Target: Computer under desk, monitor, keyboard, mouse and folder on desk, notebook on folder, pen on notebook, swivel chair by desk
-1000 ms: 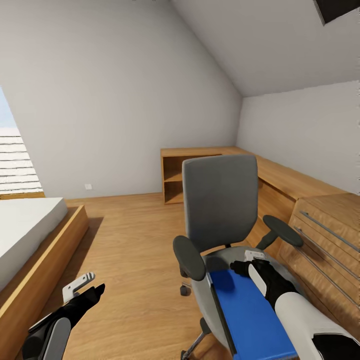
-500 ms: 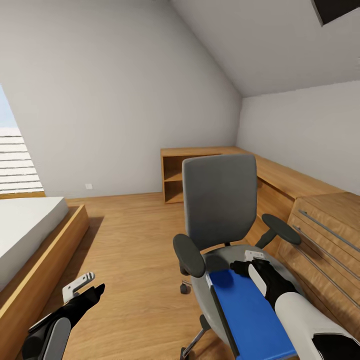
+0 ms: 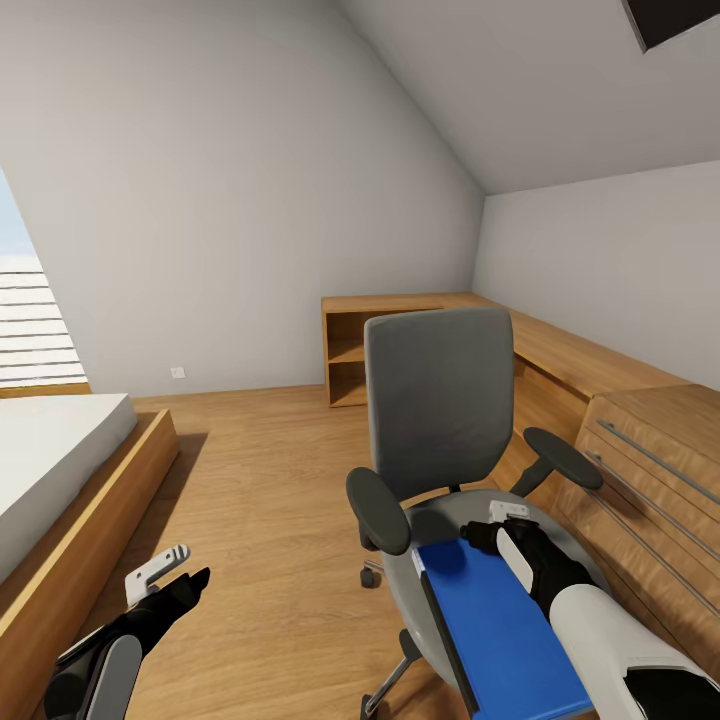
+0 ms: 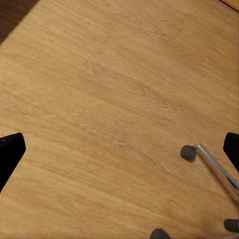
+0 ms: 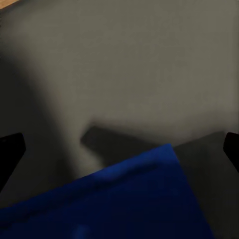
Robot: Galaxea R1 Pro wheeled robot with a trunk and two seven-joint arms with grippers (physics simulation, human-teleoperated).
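- Counting the task's things before me: one swivel chair and one blue folder lying flat on its grey seat.
- The chair has one grey backrest and two dark armrests, and it faces me on the wooden floor.
- One wooden desk runs along the wall at my right, behind and beside the chair, with an open shelf unit at its far end.
- One drawer unit with metal rail handles stands at my right, just beside the chair.
- One bed on a wooden frame lies at my left, well apart from the chair.
- My right gripper sits low over the seat at the folder's far end, beside its far right corner.
- In the right wrist view the folder's corner lies between my two dark fingertips, which stand wide apart at the frame's edges; I cannot tell whether either one touches it.
- My left gripper hangs low at my left, over bare floor, well apart from the chair and folder.
- In the left wrist view its fingertips stand wide apart with nothing between them, and the chair's chrome base leg with dark castors shows on the floor.
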